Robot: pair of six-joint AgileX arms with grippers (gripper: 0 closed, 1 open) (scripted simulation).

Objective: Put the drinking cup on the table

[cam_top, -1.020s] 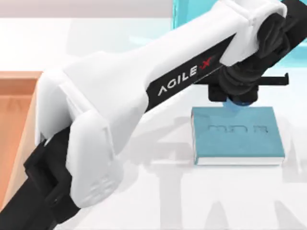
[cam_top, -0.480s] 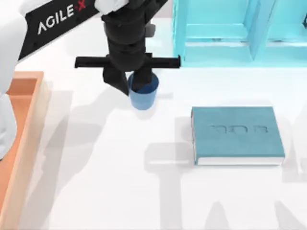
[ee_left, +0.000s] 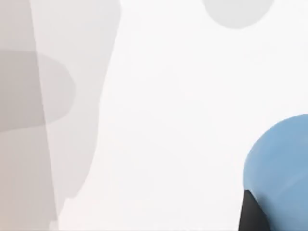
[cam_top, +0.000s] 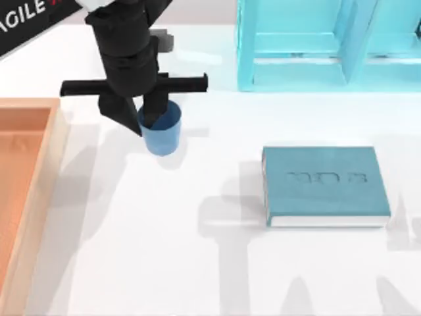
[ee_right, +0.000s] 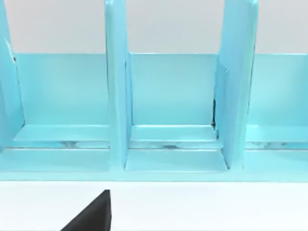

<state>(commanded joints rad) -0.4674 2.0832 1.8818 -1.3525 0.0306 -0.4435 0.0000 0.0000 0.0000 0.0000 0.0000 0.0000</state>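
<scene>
The drinking cup [cam_top: 161, 135] stood upright in the far left part of the tabletop [cam_top: 197, 263], between the orange wooden tray [cam_top: 26, 197] on the left and the teal book [cam_top: 322, 184] to the right. The left gripper [cam_top: 139, 115] came down from above, its jaws closed on the cup's rim, one finger inside and one outside. Whether the base touched the tabletop could not be told. Lowering, if needed, and releasing remained. The right gripper [ee_right: 91, 214] faced the light-blue shelf rack [ee_right: 168, 120] at the far side; its jaws could not be judged
</scene>
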